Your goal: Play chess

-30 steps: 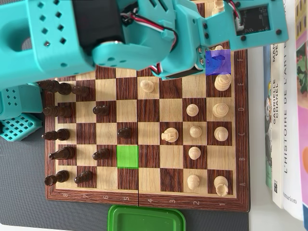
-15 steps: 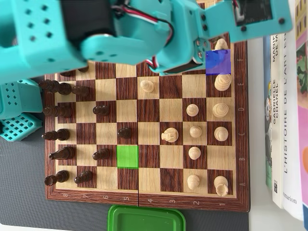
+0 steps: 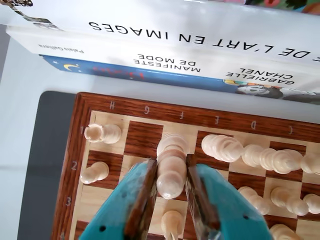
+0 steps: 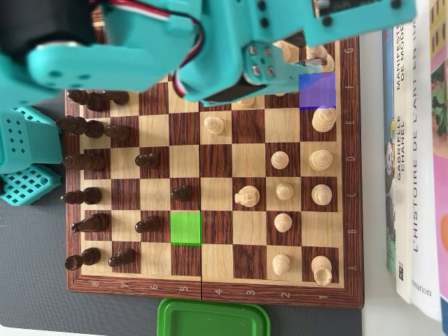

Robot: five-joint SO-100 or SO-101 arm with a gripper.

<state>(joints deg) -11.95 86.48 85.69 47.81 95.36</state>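
1. Teal, with brown-lined fingers, the hand point(image 3: 171, 175) is clenched on a cream chess piece point(image 3: 171, 165), one finger pressed against each side of it, in the wrist view.
2. At the left of that view, two more cream pieces point(image 3: 102, 133) lie in the H column, on rows 1 and 2, just inside the board point(image 3: 70, 165) and its dark border.
3. Right of the held piece, a crowd of cream pieces point(image 3: 225, 147) fills the first two rows (several overlap, so I cannot count them).
4. Beyond the board's far edge lie stacked books point(image 3: 165, 42), spines facing the camera.
5. From overhead, dark pieces point(image 4: 91, 126) line the left columns, with a few further in.
6. A green highlighted square point(image 4: 185, 227) sits left of centre; a green lid point(image 4: 213, 318) lies just below the board on the tabletop point(image 4: 42, 308).
7. The teal arm point(image 4: 140, 42) covers the top of the board; a blue highlighted square point(image 4: 317, 89) shows beside it at upper right.
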